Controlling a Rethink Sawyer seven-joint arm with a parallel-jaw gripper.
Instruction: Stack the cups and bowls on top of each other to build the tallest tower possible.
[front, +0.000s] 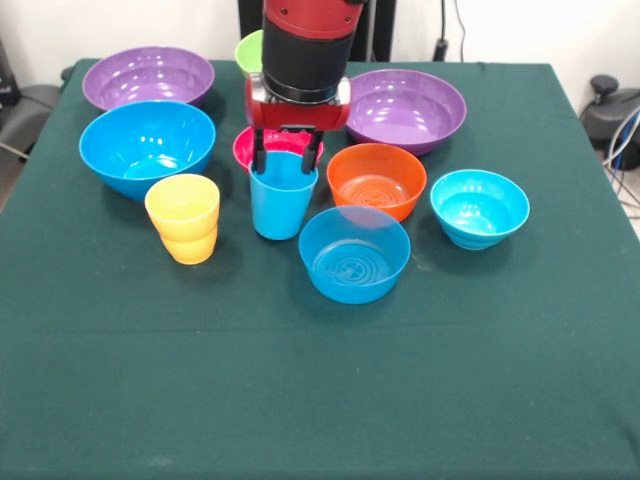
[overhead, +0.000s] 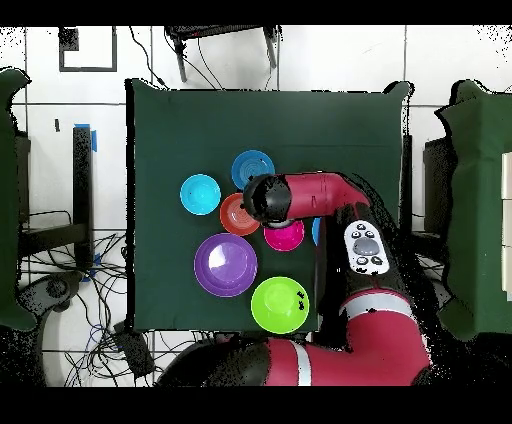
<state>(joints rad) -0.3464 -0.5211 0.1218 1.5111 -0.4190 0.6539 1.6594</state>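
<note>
The sky-blue cup (front: 283, 205) stands upright mid-table. My gripper (front: 285, 165) hangs straight over it, open, one finger at each side of the rim. To its left is the pale yellow cup (front: 183, 217). Around them sit bowls: large blue (front: 147, 145), pink-red (front: 245, 148) behind the cup, orange (front: 376, 178), mid blue (front: 354, 253), small blue (front: 479, 206), two purple (front: 148, 76) (front: 405, 108) and lime green (front: 250, 50). No tower shows; every piece stands alone. From overhead my arm (overhead: 330, 195) hides both cups.
The dark green cloth (front: 320, 400) covers the table, and its edges fall away at both sides. From overhead, cables and chairs lie on the floor around the table (overhead: 170, 120).
</note>
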